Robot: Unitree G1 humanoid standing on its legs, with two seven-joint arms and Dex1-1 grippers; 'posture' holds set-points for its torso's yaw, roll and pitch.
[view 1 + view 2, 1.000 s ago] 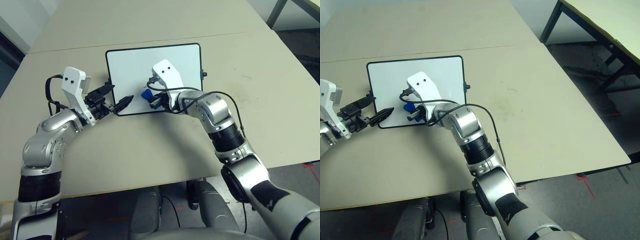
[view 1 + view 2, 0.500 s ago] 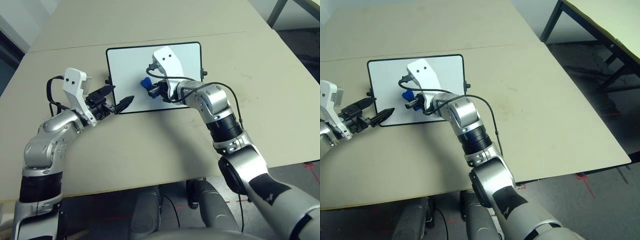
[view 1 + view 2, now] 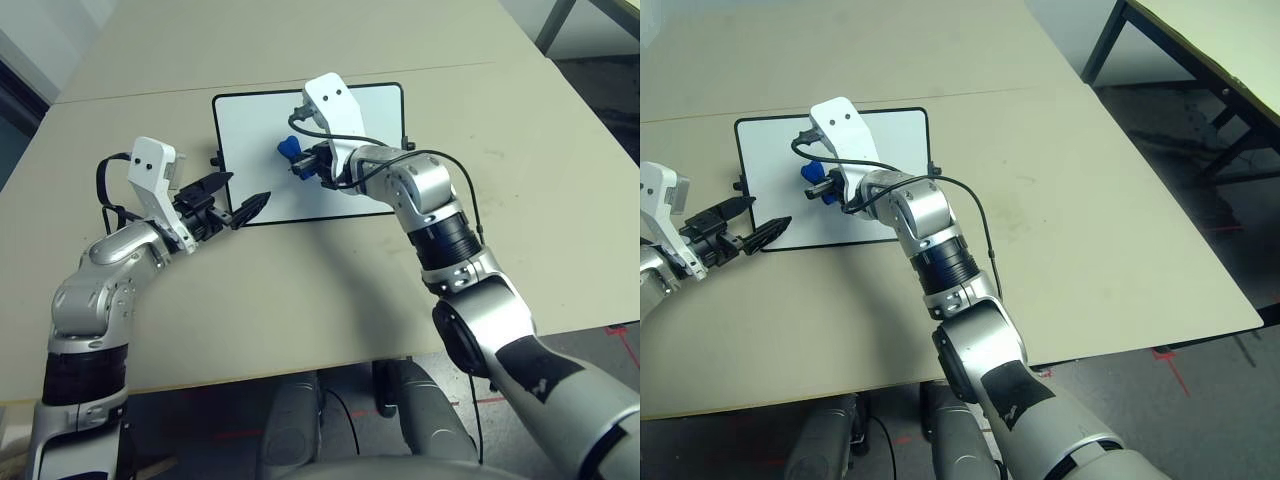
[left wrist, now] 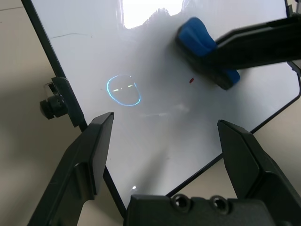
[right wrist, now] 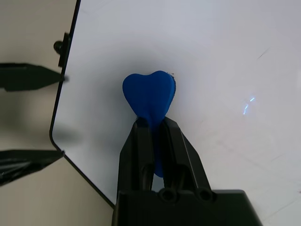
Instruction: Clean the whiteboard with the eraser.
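My left pincer [image 3: 240,196] hangs spread at the near-left corner of the whiteboard [image 3: 250,125], blocking that approach. My right pincer [image 3: 299,165], clamped on the eraser [image 3: 289,148], and its forearm cover the board's middle. The table [image 3: 520,140] beyond and to the right lies bare and passable.

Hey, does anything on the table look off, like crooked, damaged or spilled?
Nothing stands out. The whiteboard lies flat and square on the table, with only faint leftover marks. The right gripper holds the eraser over it, and the left gripper sits open at its near left corner.
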